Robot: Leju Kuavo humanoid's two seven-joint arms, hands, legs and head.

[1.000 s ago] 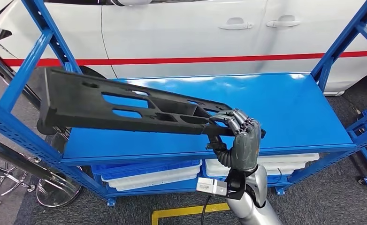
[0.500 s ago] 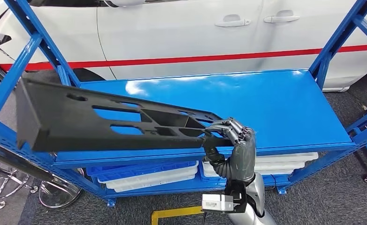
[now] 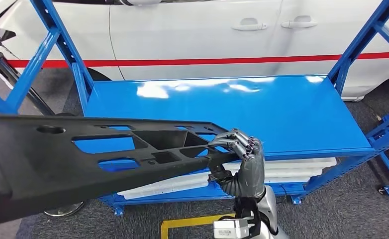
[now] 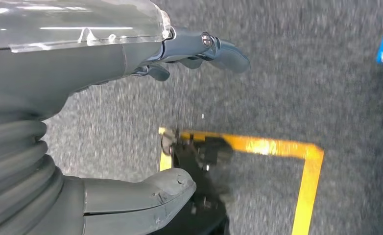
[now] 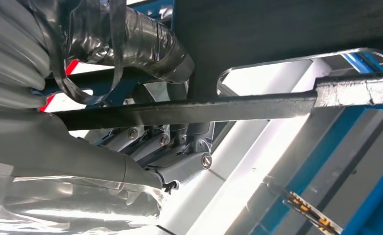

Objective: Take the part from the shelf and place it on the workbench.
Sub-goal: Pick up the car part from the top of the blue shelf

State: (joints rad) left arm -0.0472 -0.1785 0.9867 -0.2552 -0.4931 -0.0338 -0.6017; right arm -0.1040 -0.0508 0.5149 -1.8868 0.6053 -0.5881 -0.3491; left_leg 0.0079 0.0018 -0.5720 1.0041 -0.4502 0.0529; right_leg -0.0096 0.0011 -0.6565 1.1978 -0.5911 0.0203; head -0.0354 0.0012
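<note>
A long black plastic part [image 3: 83,159] with several cutouts hangs in the air in front of the blue shelf [image 3: 282,114], its far end reaching past the left edge of the head view. My right hand [image 3: 237,159] grips the part's right end, fingers curled over its rim. In the right wrist view the part [image 5: 189,110] runs as a dark bar across my right hand [image 5: 145,147], whose fingers wrap around it. My left hand [image 4: 131,112] hangs above the grey floor with thumb and fingers apart, holding nothing.
The shelf's top board is bare. Blue and white bins [image 3: 292,169] sit on its lower level. A white car [image 3: 207,35] with a red stripe stands behind. Blue uprights [image 3: 58,45] flank the shelf. Yellow floor tape [image 4: 277,147] marks the grey carpet.
The right hand has drawn the black part off the shelf toward me and to the left; the part now looks larger and lower in view. The camera has shifted slightly too.
</note>
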